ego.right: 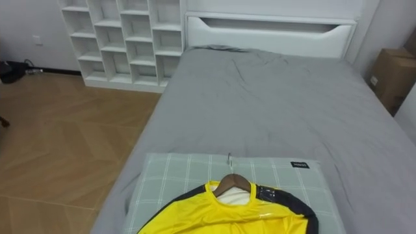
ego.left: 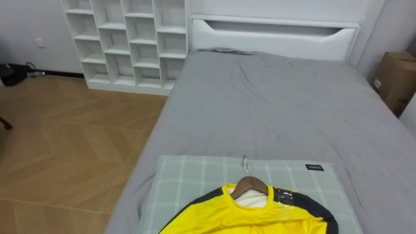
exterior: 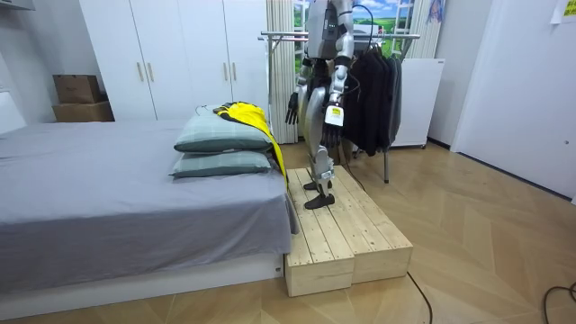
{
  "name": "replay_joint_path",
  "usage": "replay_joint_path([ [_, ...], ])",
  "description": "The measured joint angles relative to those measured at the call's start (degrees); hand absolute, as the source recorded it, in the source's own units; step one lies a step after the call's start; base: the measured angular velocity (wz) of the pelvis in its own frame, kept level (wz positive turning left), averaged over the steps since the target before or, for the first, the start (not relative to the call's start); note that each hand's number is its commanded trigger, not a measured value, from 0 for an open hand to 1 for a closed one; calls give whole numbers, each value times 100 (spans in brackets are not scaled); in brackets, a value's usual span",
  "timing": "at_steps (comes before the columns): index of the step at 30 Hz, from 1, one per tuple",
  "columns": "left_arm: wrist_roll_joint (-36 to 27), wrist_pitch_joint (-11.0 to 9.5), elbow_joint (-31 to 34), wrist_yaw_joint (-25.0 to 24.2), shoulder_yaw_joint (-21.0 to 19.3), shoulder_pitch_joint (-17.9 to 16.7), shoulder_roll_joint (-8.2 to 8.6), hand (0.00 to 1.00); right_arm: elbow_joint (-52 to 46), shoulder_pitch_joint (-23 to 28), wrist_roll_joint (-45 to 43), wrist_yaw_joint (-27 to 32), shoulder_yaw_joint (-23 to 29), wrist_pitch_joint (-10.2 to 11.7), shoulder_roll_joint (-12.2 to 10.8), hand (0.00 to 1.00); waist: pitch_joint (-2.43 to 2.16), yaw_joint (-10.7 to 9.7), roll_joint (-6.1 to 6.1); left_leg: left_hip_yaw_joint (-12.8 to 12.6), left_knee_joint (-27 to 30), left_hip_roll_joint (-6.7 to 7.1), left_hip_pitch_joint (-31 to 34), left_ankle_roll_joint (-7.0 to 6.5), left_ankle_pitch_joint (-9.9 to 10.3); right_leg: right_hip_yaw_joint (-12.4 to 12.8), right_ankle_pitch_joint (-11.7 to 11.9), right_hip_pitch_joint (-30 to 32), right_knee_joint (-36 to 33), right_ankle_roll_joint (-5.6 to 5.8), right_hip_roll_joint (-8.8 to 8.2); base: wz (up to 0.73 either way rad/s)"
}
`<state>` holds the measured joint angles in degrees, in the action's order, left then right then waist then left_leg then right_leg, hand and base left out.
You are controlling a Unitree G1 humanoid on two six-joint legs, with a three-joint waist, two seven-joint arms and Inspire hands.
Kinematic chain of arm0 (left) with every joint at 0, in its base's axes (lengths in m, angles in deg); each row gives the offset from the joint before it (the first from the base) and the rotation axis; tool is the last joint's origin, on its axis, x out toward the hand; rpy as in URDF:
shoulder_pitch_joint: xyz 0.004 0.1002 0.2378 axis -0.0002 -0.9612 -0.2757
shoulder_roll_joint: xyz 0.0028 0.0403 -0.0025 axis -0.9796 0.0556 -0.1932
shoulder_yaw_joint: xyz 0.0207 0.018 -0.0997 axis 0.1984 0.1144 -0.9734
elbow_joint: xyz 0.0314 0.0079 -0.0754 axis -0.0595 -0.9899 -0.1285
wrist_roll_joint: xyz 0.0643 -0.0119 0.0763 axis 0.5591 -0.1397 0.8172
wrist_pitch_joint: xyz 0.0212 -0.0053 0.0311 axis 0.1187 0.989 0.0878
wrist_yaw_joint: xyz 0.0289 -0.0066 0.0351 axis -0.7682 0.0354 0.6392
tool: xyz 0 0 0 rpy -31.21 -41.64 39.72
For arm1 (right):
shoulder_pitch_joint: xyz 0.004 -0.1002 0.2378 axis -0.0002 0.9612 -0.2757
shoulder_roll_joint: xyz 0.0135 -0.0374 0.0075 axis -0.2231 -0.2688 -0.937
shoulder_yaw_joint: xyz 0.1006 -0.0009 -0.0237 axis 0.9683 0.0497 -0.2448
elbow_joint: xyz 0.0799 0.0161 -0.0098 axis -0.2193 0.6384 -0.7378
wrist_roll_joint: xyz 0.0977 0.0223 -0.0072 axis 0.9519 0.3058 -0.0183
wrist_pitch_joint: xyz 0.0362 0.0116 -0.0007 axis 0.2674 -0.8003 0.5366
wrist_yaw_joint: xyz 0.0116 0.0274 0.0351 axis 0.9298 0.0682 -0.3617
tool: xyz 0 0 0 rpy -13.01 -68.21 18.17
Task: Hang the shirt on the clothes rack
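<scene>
Yellow shirt [ego.left: 250, 218] on a wooden hanger [ego.left: 250, 185] lies atop stacked green checked pillows [ego.left: 188, 179] at the foot of a grey bed [ego.left: 273, 104]; the robot stands beside it on a wooden platform [exterior: 346, 234], its left hand [exterior: 331, 133] and right hand [exterior: 292, 108] hanging loose-fingered and empty.

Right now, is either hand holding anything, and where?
Nothing: left hand and right hand hang empty; yellow shirt, on its hanger, lies on the pillow.

Yellow shirt [ego.left: 247, 218]: smooth cloth, slight sheen, dark trim. Hanger [ego.left: 250, 186]: brown wood, smooth; hook [ego.left: 245, 162] bright metal. Pillow [ego.left: 195, 175]: matt checked cloth. Sheet [ego.left: 260, 97]: grey matt cloth, creased. Floor [ego.left: 65, 143]: wood, satin finish. Platform [exterior: 346, 236]: bare pale planks, unfinished.
</scene>
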<state>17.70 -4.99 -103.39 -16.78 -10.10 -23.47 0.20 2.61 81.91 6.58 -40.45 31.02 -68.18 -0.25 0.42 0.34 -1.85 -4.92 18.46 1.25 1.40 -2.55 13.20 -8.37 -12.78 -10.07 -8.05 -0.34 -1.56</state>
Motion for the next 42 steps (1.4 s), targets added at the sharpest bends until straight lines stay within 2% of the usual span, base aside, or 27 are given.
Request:
replay_joint_path([
  [4, 37, -297, 204, 683, -32, 100, -148, 0, 14, -7, -202, 53, 78, 167, 26, 0, -15, -17, 13, 27, -121, 53, -46, -16, -65, -23, 1, -3, 9, 5, -33, 4],
  [9, 432, -339, 724, 1102, -63, 138, -189, 0, 9, -7, -472, 35, 217, 171, 35, 0, -16, -20, 83, 40, -106, 49, -32, -14, -64, -47, 7, 7, -36, 2, -30, 1],
  [12, 581, -538, 997, 1356, -21, 172, -192, 0, -15, -14, -594, 33, 262, 235, 51, 0, -18, -25, 160, 31, -124, 44, -70, -13, -63, -33, 7, -2, -63, 2, -30, -1],
  [14, 882, -560, 1124, 1480, -19, 244, -194, 0, -42, -12, -615, 21, 259, 274, 51, 0, -5, -25, 195, 38, -132, 42, -55, -12, -63, -34, 7, 1, -64, 2, -28, 0],
  [19, 1640, -661, 1547, 1780, 141, 272, -209, 0, -48, -1, -649, -18, 259, 360, 57, 0, -15, -103, 242, 54, -102, 44, -29, -13, -63, -56, 9, 5, -73, 0, -28, 0],
  [23, 2007, -666, 2052, 1835, 204, 286, -238, 0, -64, -2, -657, -35, 252, 360, 67, 0, -28, -148, 250, 57, -92, 44, -19, -14, -64, -60, 11, 15, -74, -2, -29, 0],
  [26, 2347, -666, 2275, 1855, 312, 321, -344, 0, -26, -5, -651, -105, 238, 360, 76, 0, -38, -174, 243, 44, -122, 45, -52, -10, -70, -29, 11, 3, -70, -2, -28, -3],
  [31, 3213, -646, 2948, 1855, 324, 270, -357, 0, 16, 32, -636, -212, 234, 363, 95, 0, -44, -184, 189, -1, -221, 45, -126, 11, -109, 48, 11, 7, -55, -2, -29, -5],
  [37, 3747, -635, 3072, 1854, 505, 356, -357, 0, 23, 18, -650, -234, 233, 372, 101, 0, -43, -201, 185, -50, -328, 31, -204, 29, -147, 107, 11, 5, -55, -3, -23, -5],
  [42, 3853, -634, 3084, 1847, 659, 546, -357, 0, 66, -35, -649, -293, 135, 371, 176, 0, -25, -204, 219, -49, -325, 35, -202, 30, -147, 102, 12, 3, -57, -5, -25, 0],
])
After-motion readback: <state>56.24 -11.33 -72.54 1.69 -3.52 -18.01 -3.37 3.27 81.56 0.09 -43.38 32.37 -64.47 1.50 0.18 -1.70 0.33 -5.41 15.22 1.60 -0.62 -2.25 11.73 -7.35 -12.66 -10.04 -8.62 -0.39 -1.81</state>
